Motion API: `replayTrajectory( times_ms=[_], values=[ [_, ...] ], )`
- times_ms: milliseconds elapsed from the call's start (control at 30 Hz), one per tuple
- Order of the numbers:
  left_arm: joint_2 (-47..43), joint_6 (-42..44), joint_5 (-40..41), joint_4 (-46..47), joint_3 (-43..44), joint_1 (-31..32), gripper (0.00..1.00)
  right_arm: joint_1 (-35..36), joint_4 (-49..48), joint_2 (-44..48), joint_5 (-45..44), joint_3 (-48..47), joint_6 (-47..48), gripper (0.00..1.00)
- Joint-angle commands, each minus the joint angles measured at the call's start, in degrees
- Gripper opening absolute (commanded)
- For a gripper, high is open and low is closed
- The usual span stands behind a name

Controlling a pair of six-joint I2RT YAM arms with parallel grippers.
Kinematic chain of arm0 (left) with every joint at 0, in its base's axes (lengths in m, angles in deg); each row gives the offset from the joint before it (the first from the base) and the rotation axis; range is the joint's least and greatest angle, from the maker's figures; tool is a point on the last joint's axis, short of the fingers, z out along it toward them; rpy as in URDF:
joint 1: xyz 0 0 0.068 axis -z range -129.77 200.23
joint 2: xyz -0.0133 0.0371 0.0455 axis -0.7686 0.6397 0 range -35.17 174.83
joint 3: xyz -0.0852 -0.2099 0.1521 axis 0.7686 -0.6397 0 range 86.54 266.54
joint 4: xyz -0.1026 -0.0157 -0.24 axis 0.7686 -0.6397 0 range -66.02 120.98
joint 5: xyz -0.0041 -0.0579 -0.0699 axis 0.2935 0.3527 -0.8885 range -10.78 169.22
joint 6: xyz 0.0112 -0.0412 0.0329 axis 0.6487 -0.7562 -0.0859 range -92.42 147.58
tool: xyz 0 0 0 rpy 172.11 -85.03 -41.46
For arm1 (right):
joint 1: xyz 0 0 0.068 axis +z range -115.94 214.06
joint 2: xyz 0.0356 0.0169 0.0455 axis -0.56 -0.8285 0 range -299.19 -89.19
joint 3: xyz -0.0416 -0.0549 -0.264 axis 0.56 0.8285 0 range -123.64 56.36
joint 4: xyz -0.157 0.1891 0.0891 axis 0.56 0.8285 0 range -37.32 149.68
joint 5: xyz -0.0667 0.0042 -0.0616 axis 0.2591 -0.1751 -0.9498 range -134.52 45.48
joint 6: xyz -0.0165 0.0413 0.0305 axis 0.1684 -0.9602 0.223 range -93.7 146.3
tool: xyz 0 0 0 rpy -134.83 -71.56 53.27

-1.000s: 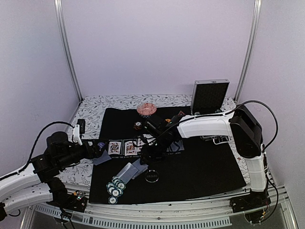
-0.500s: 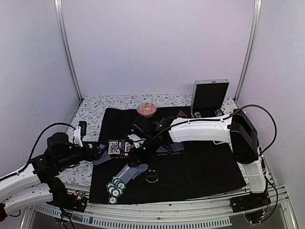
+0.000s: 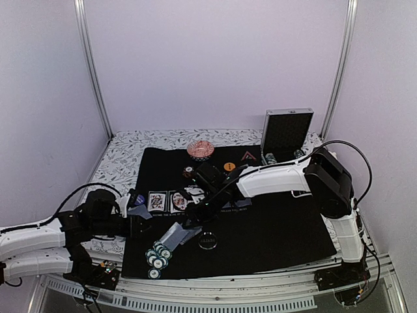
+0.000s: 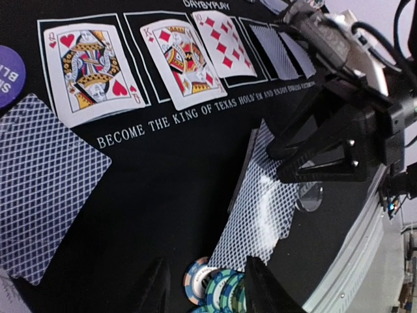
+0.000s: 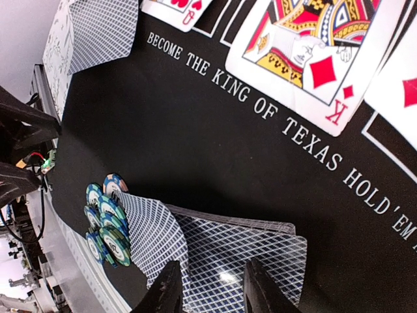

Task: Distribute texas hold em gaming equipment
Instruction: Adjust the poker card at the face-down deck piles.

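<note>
A deck of blue-grey-backed cards lies fanned on the black mat, beside a cluster of teal poker chips. My right gripper hovers over the deck, jaws apart, nothing visibly pinched. My left gripper is low at the mat's left edge, open, pointing at the chips and the deck. A single face-down card lies to its left, beside a blue button. Queen, king and ten lie face up.
A clear round button sits right of the deck. At the back stand a red chip stack, an orange button, a triangle and the open silver case. The floral cloth surrounds the mat.
The left arm has dropped lower and pulled toward the near edge, its jaws narrowing. The right gripper has swung left and down onto the deck, its jaws also narrowing.
</note>
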Motion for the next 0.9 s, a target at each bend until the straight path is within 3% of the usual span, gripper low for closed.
replayTrajectory(
  times_ms=[0, 567, 667, 733, 867],
  values=[
    [4.64, 0.32, -4.35, 3.19, -1.18, -0.44, 0.38, -0.64, -5.67, -0.18, 4.31, 3.01, -0.81, 0.34],
    [20.40, 1.87, -12.23, 14.09, -2.26, -0.14, 0.29, -0.99, -14.60, -1.22, 12.76, 6.59, -4.73, 0.25],
    [21.14, 2.13, -12.59, 14.71, -2.12, -0.01, 0.29, -1.04, -15.32, -1.49, 13.04, 6.92, -5.34, 0.18],
    [20.89, 2.27, -12.62, 14.66, -2.13, 0.08, 0.29, -1.04, -15.50, -1.39, 13.13, 6.95, -5.66, 0.08],
    [19.00, 3.10, -12.13, 13.73, -1.70, 0.09, 0.29, -1.10, -14.90, -0.92, 12.92, 6.76, -5.90, 0.03]
  ],
)
